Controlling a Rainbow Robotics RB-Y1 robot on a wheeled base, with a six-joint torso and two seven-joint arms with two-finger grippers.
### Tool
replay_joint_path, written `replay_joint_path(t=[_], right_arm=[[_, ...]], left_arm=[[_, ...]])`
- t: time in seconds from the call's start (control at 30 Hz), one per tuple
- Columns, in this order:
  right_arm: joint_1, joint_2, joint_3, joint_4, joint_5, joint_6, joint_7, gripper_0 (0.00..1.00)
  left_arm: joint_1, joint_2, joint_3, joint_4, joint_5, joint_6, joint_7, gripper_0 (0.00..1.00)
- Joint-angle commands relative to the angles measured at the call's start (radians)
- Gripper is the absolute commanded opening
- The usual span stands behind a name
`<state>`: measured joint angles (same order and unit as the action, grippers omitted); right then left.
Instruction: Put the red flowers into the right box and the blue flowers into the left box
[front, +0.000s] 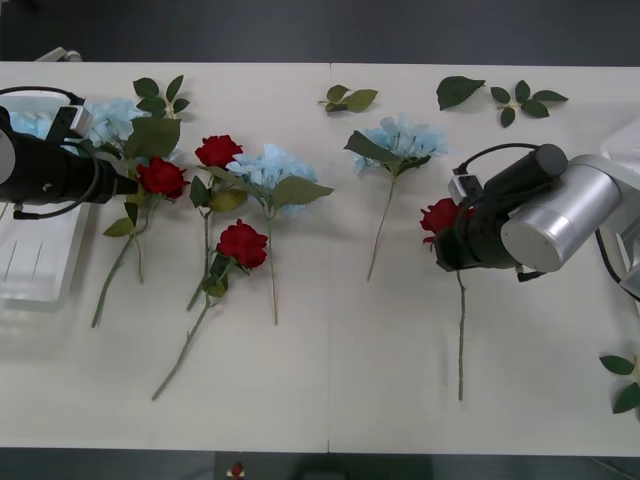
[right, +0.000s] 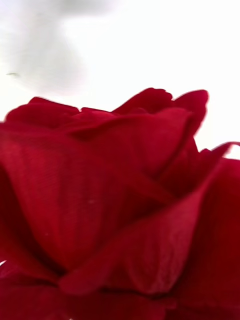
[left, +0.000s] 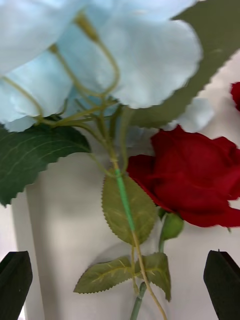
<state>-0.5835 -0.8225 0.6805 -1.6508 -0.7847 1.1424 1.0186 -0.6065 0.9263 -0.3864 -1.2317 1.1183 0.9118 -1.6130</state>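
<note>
On the table (front: 330, 380), seen from the front, the right gripper (front: 447, 240) sat at a red rose (front: 440, 216) whose bare stem ran down toward the near edge; the black wrist covered the fingers, so whether they clasped the bloom could not be told. The left gripper (front: 130, 183) reached in from the left edge — its tip lay among the leaves of a pale blue flower cluster (front: 112, 122) and just beside another red rose (front: 162, 178). The left box (front: 40, 262) lay under that arm, partly hidden by it. Two more roses and a second blue cluster (front: 268, 166) lay in the middle, a third blue cluster (front: 405, 138) further right. Loose leaf sprigs (front: 520, 100) lay along the far edge.

In the right wrist view, red petals (right: 120, 210) pressed close against the lens; pale blur showed behind them.

In the left wrist view, the black fingers (left: 15, 282) stood spread at both corners, holding nothing. Between them ran a thin green stem (left: 127, 210) with leaves, blue petals (left: 145, 55) beyond it — a red rose (left: 192, 187) lay just to one side.
</note>
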Motion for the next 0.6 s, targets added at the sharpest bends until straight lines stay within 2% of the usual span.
replay_joint_path(t=[0.03, 0.23, 0.37, 0.6], right_arm=[[-0.03, -0.079, -0.084, -0.027, -0.073, 0.02, 0.117, 0.0], [-0.032, -0.187, -0.18, 0.019, -0.172, 0.053, 0.253, 0.0], [-0.053, -0.222, -0.231, 0.112, -0.214, 0.053, 0.341, 0.0], [-0.179, -0.267, -0.242, 0.373, -0.295, 0.053, 0.528, 0.0]], left_arm=[[-0.027, 0.006, 0.018, -0.015, -0.072, -0.025, 0.038, 1.0], [-0.036, -0.017, 0.02, 0.04, -0.126, -0.122, 0.056, 1.0], [-0.045, -0.02, 0.02, 0.049, -0.132, -0.185, 0.058, 1.0], [-0.048, -0.053, 0.02, 0.092, -0.155, -0.275, 0.059, 1.0]])
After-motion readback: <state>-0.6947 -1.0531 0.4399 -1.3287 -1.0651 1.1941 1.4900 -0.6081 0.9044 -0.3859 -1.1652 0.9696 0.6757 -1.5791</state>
